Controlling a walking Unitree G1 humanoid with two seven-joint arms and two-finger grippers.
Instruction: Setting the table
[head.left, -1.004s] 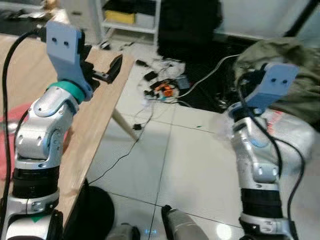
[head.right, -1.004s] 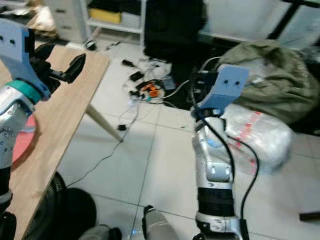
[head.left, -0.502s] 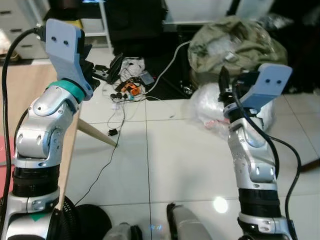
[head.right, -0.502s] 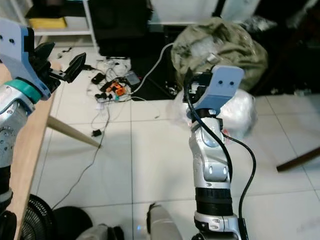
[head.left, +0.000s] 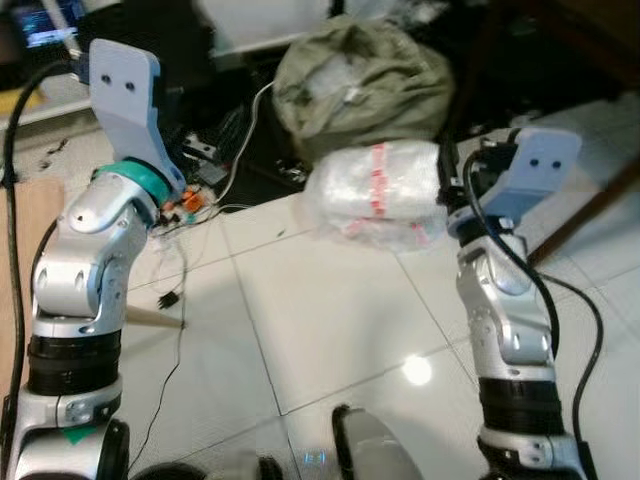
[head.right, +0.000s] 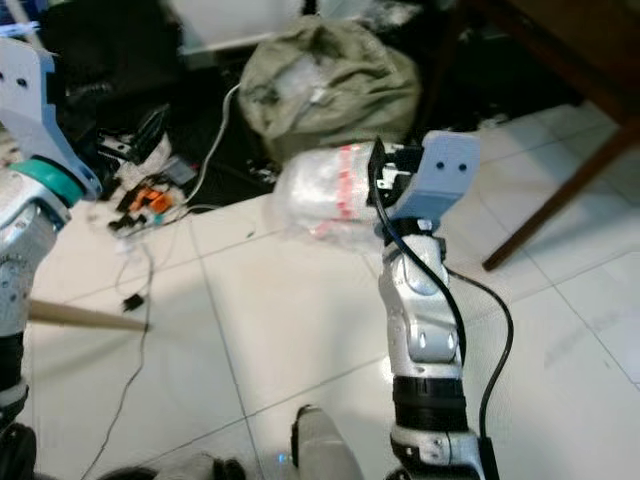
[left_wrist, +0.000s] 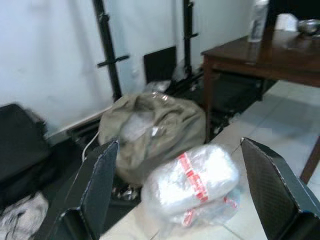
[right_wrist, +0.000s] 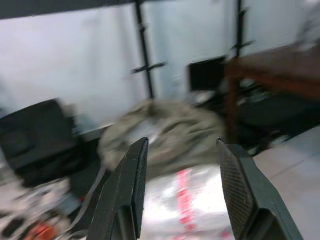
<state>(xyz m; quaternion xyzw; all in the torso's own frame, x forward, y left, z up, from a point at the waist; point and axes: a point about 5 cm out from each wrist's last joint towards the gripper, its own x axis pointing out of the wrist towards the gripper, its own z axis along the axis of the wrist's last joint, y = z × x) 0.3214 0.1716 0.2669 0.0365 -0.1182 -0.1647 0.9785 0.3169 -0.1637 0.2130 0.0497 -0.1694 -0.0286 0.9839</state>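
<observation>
A dark brown wooden table (left_wrist: 260, 60) stands at the far right, with a clear bottle (left_wrist: 256, 20) and a metal bowl (left_wrist: 309, 25) on its top. One of its legs (head.right: 555, 200) slants across the tiles. My left gripper (left_wrist: 180, 192) is raised in the air, open, with nothing between its fingers (left_wrist: 95, 195). My right gripper (right_wrist: 185, 192) is also held up at chest height, open and empty, pointing toward the bags. The edge of a light wooden table (head.left: 18, 260) shows at my far left.
An olive green sack (head.left: 360, 80) lies against the wall, with a plastic-wrapped bundle with red tape (head.left: 375, 190) on the floor in front of it. Tangled cables and small parts (head.left: 190, 205) litter the tiles at left. A black case (left_wrist: 20, 145) stands beside them.
The whole view has swung to the right: the light wooden table slid off to the left, and the sack and bundle moved toward the middle, and the dark table came in. Both arms keep the same raised pose.
</observation>
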